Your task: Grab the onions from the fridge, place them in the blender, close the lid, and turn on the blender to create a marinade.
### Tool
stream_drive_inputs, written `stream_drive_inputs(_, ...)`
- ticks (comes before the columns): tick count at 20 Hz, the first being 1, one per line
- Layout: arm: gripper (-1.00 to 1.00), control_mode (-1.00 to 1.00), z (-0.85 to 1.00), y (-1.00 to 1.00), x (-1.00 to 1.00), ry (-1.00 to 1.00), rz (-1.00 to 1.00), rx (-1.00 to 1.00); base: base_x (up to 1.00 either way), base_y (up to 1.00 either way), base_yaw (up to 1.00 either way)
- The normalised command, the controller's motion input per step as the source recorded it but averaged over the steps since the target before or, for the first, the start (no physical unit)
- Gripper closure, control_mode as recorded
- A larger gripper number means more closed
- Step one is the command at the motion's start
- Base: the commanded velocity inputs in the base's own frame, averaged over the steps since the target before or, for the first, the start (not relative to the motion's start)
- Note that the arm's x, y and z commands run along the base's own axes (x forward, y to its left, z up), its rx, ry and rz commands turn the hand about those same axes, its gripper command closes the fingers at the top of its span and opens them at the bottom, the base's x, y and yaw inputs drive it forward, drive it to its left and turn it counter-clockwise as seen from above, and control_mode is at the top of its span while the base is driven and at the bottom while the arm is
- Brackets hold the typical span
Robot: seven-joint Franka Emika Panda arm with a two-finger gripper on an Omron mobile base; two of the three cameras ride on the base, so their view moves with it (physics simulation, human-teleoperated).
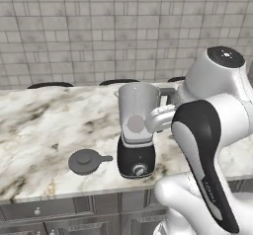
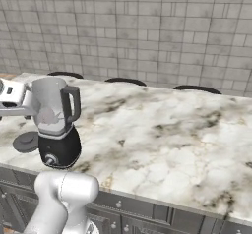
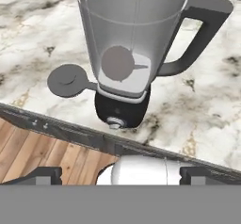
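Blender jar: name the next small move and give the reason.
Probably move over to the lid and grasp it. An onion already sits inside the blender jar, the jar's top is uncovered, the lid lies flat on the counter beside the blender's base, and the gripper is open and holds nothing.

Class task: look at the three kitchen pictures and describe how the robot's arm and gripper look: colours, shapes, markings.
The arm is glossy white with rounded, bulging segments, a long black panel along one link and a black cap on the top joint. The gripper has two small, dark, blocky finger tips. No cables show.
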Motion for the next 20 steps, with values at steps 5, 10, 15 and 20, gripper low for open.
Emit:
stream_drive_inputs(5,-1.0,-1.0,-0.31,-0.65,-0.1,0.04,-0.11,0.07,0.0,0.0,0.0)
stream_drive_inputs(10,-1.0,-1.0,-0.29,-0.66,-0.16,0.0,-0.02,0.11,0.0,0.0,0.0)
stream_drive_inputs(15,-1.0,1.0,-0.16,0.0,0.0,0.02,0.0,-0.04,-0.06,-0.01,0.0)
stream_drive_inputs(20,-1.0,1.0,0.0,0.0,0.0,0.0,0.0,0.0,-0.64,-0.46,0.21)
